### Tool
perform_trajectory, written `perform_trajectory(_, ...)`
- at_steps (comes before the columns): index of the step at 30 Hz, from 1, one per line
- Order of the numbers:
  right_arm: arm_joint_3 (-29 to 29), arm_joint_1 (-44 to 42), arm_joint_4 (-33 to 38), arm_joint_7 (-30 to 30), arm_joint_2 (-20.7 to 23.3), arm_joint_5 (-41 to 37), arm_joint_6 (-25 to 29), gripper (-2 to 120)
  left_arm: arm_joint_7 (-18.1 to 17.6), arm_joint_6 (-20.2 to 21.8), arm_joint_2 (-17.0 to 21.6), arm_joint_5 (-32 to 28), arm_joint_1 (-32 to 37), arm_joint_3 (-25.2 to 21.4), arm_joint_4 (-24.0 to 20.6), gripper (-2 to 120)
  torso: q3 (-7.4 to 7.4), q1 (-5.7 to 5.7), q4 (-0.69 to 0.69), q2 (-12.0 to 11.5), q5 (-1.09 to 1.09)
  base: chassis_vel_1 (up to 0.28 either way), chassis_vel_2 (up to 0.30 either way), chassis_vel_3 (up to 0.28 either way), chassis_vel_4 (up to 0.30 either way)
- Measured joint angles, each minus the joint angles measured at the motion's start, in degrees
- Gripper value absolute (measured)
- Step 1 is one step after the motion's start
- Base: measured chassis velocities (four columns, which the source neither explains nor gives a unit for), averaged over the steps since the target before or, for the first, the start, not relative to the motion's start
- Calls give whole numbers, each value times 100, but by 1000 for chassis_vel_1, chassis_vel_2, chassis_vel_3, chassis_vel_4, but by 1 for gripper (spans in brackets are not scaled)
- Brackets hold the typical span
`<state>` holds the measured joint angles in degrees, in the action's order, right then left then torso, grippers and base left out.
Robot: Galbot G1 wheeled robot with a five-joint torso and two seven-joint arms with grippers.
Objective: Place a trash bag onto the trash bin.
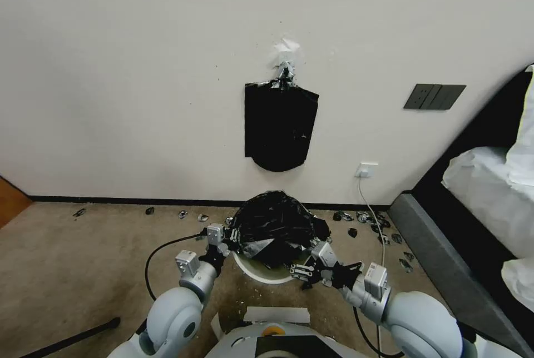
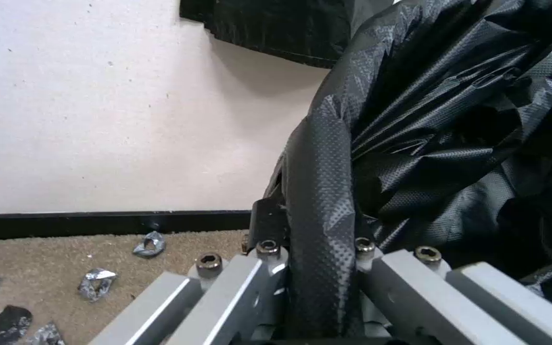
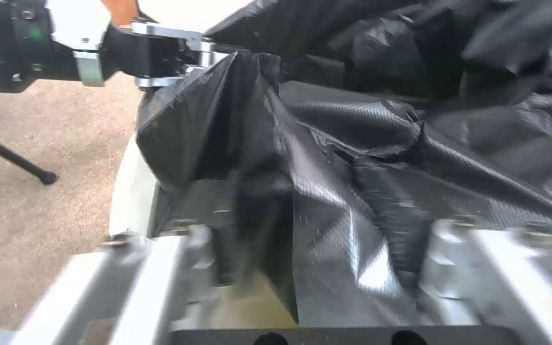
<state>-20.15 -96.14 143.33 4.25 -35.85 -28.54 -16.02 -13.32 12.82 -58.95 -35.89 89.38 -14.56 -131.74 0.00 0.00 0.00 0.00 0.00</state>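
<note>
A pale wall [image 1: 139, 69] stands at the far side of a brown carpet floor [image 1: 72, 252]. A flat black pack of bags [image 1: 280, 126] hangs on the wall, with grey switches [image 1: 434, 97] to its right. A bed [image 1: 478, 202] sits on the far right. Small black scraps [image 1: 361, 217] lie along the foot of the wall. In the middle of the floor is the white trash bin [image 1: 261, 272], and the black trash bag [image 1: 275, 227] sits puffed up on top of it, hiding most of the rim. The left hand [image 1: 222, 242] is at the bag's left edge and the right hand [image 1: 312, 263] is at its near right edge.

From the left wrist, the left hand [image 2: 314, 268] is clamped on a rolled fold of the trash bag [image 2: 455, 124], which runs up between its fingers [image 2: 250, 282]. The wall [image 2: 97, 120] and scraps [image 2: 97, 282] are behind.

From the right wrist, the right hand [image 3: 327, 268] is closing on the bag [image 3: 365, 143], whose folds pass between its fingers [image 3: 161, 258]. The bin's white side [image 3: 129, 191] shows beside the bag. The left hand [image 3: 209, 55] pinches the bag's left edge.
</note>
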Motion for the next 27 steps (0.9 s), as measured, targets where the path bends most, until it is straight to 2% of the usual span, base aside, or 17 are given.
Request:
perform_trajectory(2, 58, 1, -2, 19, 40, 147, 70, 28, -2, 16, -10, -1, -5, 26, 17, 2, 0, 0, 0, 0, 0, 0, 0, 0, 0)
perform_trajectory(5, 101, 1, -2, 20, 56, 321, 158, 22, -2, 30, -17, -13, -12, 34, 27, 2, 0, 0, 0, 0, 0, 0, 0, 0, 0)
perform_trajectory(7, 125, -14, -3, 1, 58, 504, 266, 10, -7, 52, -20, -56, -17, 35, 49, 2, 0, 0, 0, 0, 0, 0, 0, 0, 0)
perform_trajectory(10, 142, -33, -5, -53, 47, 556, 329, 4, -20, 71, -24, -121, -20, 33, 68, 2, 0, 0, 0, 0, 0, 0, 0, 0, 0)
perform_trajectory(11, 142, -33, -5, -53, 47, 556, 329, 4, -20, 71, -24, -121, -20, 33, 68, 2, 0, 0, 0, 0, 0, 0, 0, 0, 0)
perform_trajectory(14, 159, -53, -7, -103, 30, 620, 415, 18, -37, 92, -38, -154, -21, 26, 91, 2, 0, 0, 0, 0, 0, 0, 0, 0, 0)
perform_trajectory(17, 165, -57, -8, -108, 33, 657, 461, 14, -41, 109, -46, -173, -20, 25, 92, 2, 0, 0, 0, 0, 0, 0, 0, 0, 0)
perform_trajectory(19, 184, -60, -8, -109, 47, 773, 548, 2, -60, 149, -62, -238, -16, 20, 90, 2, 0, 0, 0, 0, 0, 0, 0, 0, 0)
perform_trajectory(24, 219, -75, -8, -105, 55, 881, 652, 0, -123, 192, -66, -407, -12, -16, 76, 2, 0, 0, 0, 0, 0, 0, 0, 0, 0)
perform_trajectory(27, 276, -122, -8, -12, 76, 1065, 892, 0, -213, 290, -71, -732, 2, -111, 15, 2, 0, 0, 0, 0, 0, 0, 0, 0, 0)
